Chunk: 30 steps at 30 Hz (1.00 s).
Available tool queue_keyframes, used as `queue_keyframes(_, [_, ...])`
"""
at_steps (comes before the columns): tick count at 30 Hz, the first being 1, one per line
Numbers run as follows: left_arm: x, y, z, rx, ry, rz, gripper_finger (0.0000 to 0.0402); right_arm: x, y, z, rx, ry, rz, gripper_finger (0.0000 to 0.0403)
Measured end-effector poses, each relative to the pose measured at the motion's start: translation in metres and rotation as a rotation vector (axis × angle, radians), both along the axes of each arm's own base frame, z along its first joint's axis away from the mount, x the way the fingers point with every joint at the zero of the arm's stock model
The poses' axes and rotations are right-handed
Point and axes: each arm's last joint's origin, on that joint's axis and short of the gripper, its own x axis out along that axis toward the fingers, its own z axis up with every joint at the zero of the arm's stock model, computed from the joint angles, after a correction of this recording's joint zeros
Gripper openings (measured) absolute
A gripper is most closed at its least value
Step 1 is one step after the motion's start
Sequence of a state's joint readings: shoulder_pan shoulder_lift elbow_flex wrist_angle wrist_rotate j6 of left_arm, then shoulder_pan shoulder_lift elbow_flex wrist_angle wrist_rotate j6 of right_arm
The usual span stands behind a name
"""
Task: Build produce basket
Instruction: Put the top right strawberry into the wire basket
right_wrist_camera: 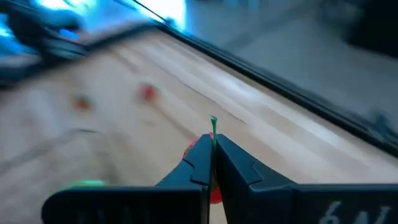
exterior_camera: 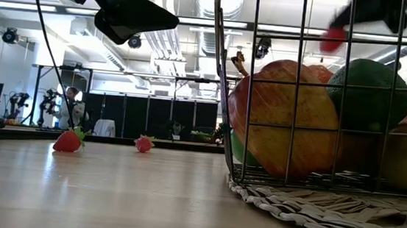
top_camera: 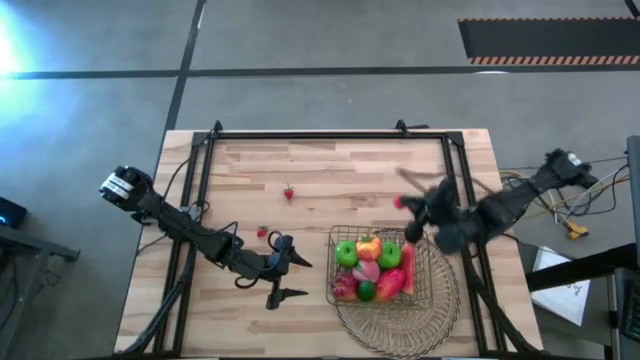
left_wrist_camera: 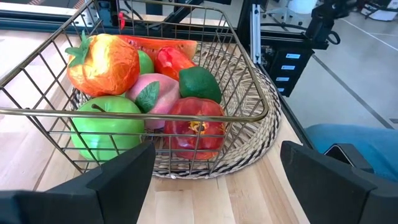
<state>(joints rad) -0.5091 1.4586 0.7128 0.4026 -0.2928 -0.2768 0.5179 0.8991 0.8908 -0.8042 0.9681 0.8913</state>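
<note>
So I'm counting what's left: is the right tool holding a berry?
Yes. The right tool is shut on a small red berry, its green stem poking above the tips.

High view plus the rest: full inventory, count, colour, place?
Basket: one, copper wire, on the mat at the table's right front.
Produce in basket: about seven visible; two green apples, a dark green piece, an orange one, a pink one, a red apple, a long red piece.
Loose berries: two, red, on bare table left of the basket.
Held berry: one, red, green stem, above the table behind the basket.
Woven mat: one, straw, under the basket.
Table: one, light wood.
Left hand: open, empty, just left of the basket.
Right hand: shut on held berry.
</note>
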Motion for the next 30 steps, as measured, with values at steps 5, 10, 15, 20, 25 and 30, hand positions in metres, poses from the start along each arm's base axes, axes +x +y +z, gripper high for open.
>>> queue_keyframes(5, [0.000, 0.000, 0.000, 0.000, 0.000, 0.000, 0.0331, 0.009, 0.062, 0.007, -0.022, -0.057, 0.204, 0.0008])
queue_keyframes(10, [0.000, 0.000, 0.000, -0.002, 0.000, 0.000, 0.0331, 0.014, 0.119, 0.000, 0.027, 0.001, 0.347, 0.0008])
queue_keyframes(15, [0.000, 0.000, 0.000, -0.003, 0.000, 0.001, 0.0331, 0.013, 0.161, -0.012, 0.087, 0.039, 0.374, 0.0008])
queue_keyframes(20, [0.000, 0.000, 0.000, -0.004, -0.001, 0.001, 0.0331, 0.003, 0.177, -0.032, 0.128, 0.101, 0.254, 0.0008])
queue_keyframes(25, [0.000, 0.000, 0.000, -0.004, 0.000, 0.001, 0.0331, -0.006, 0.177, -0.052, 0.210, 0.166, 0.058, 0.0008])
queue_keyframes(30, [0.000, 0.000, 0.000, -0.002, -0.003, 0.001, 0.0331, -0.007, 0.176, -0.065, 0.253, 0.248, 0.002, 0.0008])
